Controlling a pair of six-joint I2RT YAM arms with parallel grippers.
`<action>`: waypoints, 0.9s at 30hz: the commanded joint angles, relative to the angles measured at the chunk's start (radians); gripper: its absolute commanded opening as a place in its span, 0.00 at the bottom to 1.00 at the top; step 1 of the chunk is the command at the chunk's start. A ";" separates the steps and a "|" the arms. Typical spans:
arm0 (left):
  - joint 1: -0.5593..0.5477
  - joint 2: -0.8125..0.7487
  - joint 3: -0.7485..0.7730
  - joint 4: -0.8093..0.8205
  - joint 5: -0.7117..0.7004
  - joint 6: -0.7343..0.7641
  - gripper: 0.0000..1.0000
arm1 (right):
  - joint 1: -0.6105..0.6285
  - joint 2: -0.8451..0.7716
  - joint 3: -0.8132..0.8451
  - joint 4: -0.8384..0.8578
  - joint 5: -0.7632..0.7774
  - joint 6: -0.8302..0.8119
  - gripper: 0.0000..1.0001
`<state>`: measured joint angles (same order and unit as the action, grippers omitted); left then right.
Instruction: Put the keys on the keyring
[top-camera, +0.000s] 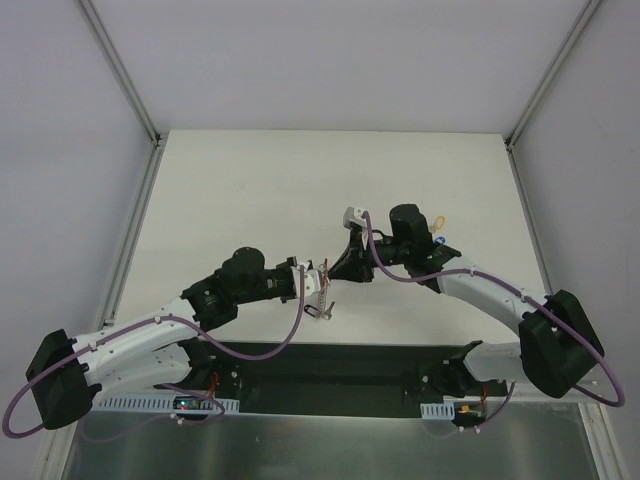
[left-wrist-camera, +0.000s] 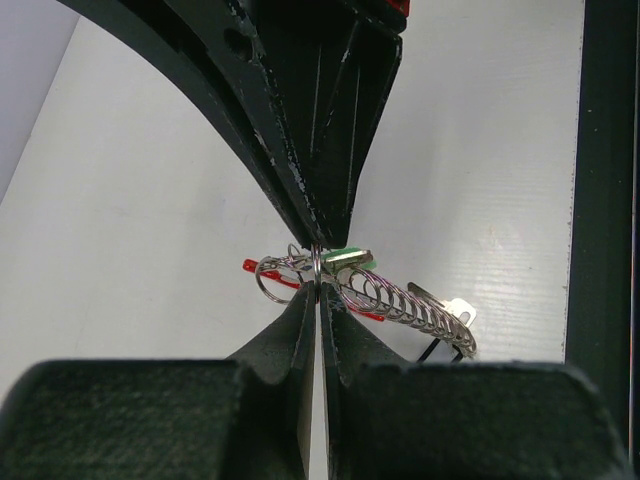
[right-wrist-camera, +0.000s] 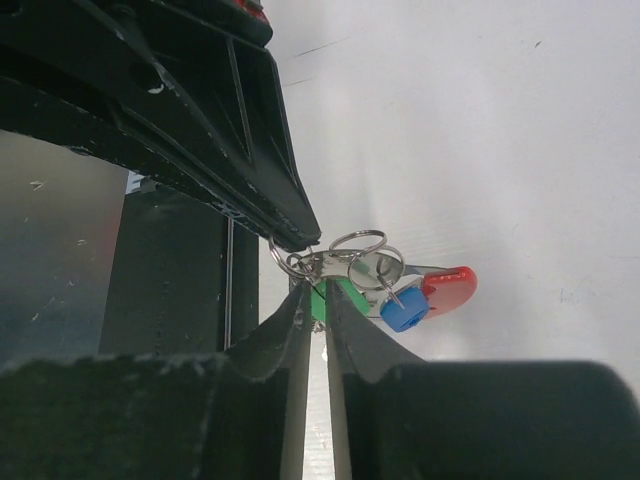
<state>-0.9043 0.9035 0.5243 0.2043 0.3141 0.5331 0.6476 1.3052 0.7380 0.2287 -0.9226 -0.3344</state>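
Left gripper (left-wrist-camera: 318, 288) clenched on keyring (left-wrist-camera: 405, 300), frame centre.
Right gripper (right-wrist-camera: 312, 300) closes on keyring wire; it could slip, hold looks shallow.

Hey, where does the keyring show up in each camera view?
Top external: keyring centre, at the left gripper.
Left wrist: keyring centre, coil trailing right.
Right wrist: keyring centre-right, beside the green key.
Shared landmark: the left gripper's fingertips pinching it.
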 joint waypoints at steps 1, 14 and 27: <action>-0.007 -0.011 0.022 0.070 0.040 -0.016 0.00 | 0.006 -0.029 0.001 0.044 -0.045 -0.026 0.04; -0.007 -0.097 0.034 0.110 0.109 -0.053 0.00 | -0.003 0.012 0.017 0.034 -0.065 -0.026 0.01; -0.005 -0.060 0.037 0.159 0.164 -0.082 0.00 | 0.000 0.032 0.034 0.035 -0.090 -0.009 0.01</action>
<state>-0.9039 0.8425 0.5243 0.2222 0.4099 0.4828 0.6506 1.3163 0.7383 0.2489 -0.9825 -0.3347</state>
